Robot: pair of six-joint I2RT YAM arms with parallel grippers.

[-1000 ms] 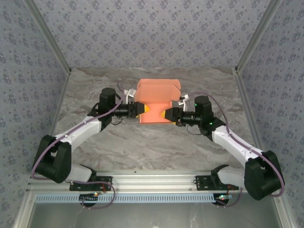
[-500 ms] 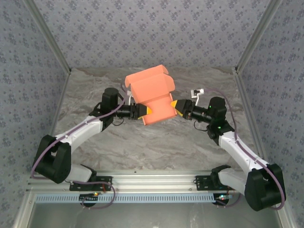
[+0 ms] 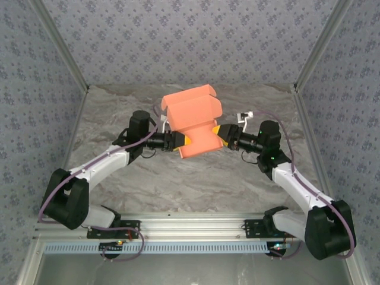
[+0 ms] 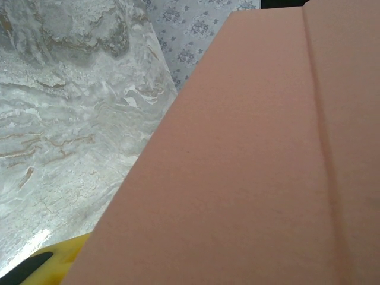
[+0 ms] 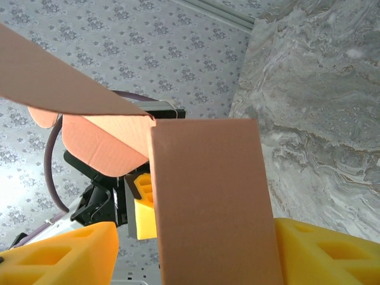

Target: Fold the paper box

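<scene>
Top view: the paper box (image 3: 193, 122), orange card and half folded, hangs between the two grippers over the middle-back of the marbled table (image 3: 178, 184). It is tilted, with its open flaps toward the patterned back wall (image 3: 190, 41). We cannot tell whether its near edge touches the table.

The left gripper (image 3: 184, 141) comes in from the left and meets the box's left side low down. Its yellow fingertips pinch the card edge there. In the left wrist view the card (image 4: 249, 166) covers most of the frame, with one crease running down it. One yellow finger (image 4: 44, 266) pokes out under the card's lower-left corner, and the table (image 4: 59, 119) lies behind.

The right gripper (image 3: 220, 133) is at the box's right side, about level with the left one. In the right wrist view a flat panel of the box (image 5: 208, 208) stands between its two yellow fingers (image 5: 59, 255). The fingers are spread: we see a gap between the left one and the panel, while the right one sits just beside the panel's edge. It is not clamped. A second flap slants across the upper left, with the table (image 5: 320, 89) at the right.
</scene>
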